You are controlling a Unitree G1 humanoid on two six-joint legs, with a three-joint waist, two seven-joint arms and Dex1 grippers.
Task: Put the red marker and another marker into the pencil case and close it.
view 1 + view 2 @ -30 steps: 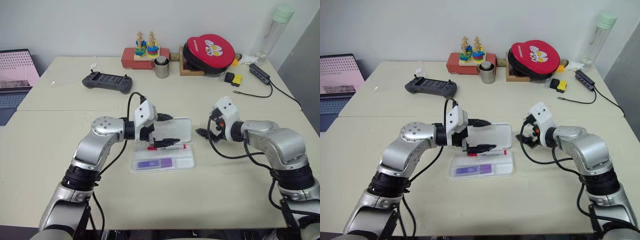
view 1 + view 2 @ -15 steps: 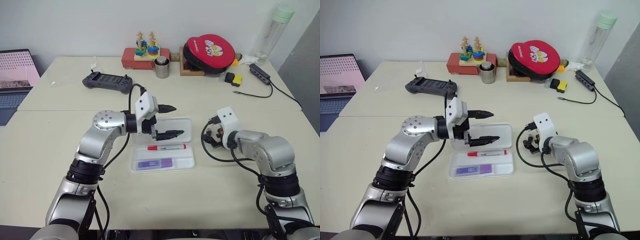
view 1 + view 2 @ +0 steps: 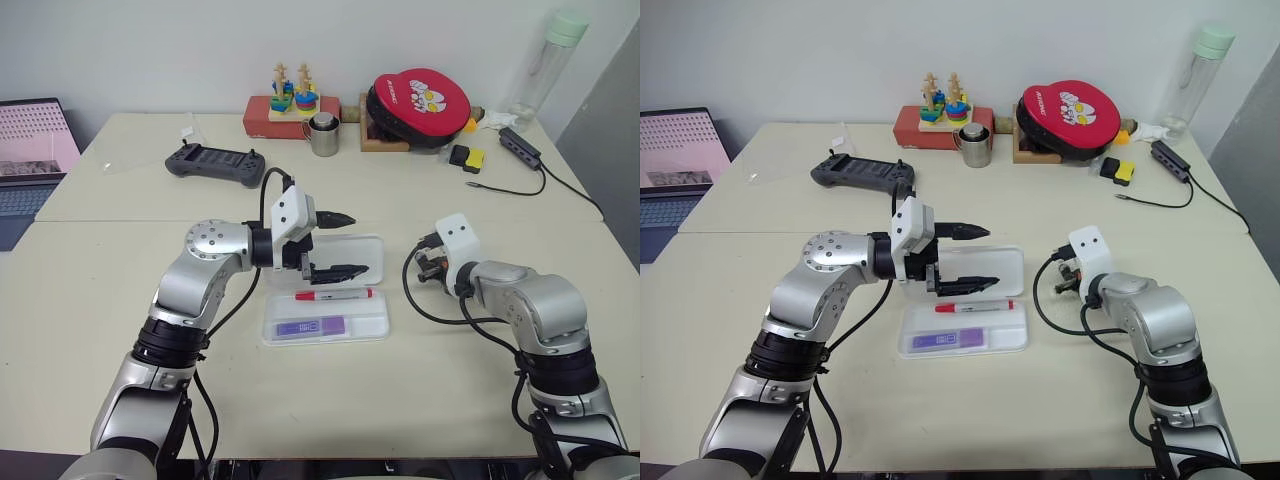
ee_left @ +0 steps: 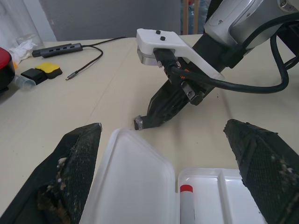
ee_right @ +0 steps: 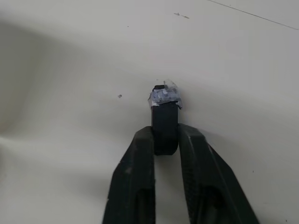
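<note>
Left gripper (image 3: 340, 243) hangs with its two black fingers spread wide, one above the other, over the flat-open lid of the pencil case (image 3: 372, 320), holding nothing. Right gripper (image 4: 140, 122) hangs tilted above the tabletop (image 3: 120, 330) beside the case's right end; in its wrist view the fingers (image 5: 133, 186) pinch a small dark stubby block (image 5: 164, 126) with a pale tip.

We find the case lying open near the middle of the tabletop, toward the front edge. The red marker (image 3: 333, 295) lies across the rear trough and the purple marker (image 3: 310, 326) across the front trough, both fully inside the tray. We judge the loading done and the closing still to do.

For the close, we advise bringing one left finger under the lid's free edge and sweeping it up, forward and down over the tray, then pressing flat near the front rim. The case is light and may slide, so it may need steadying.

Open room is ample: bare tabletop lies ahead of, left of and right of the case. The game controller (image 3: 214, 161), the metal cup (image 3: 322, 135) and the other items sit well apart along the rear edge.
</note>
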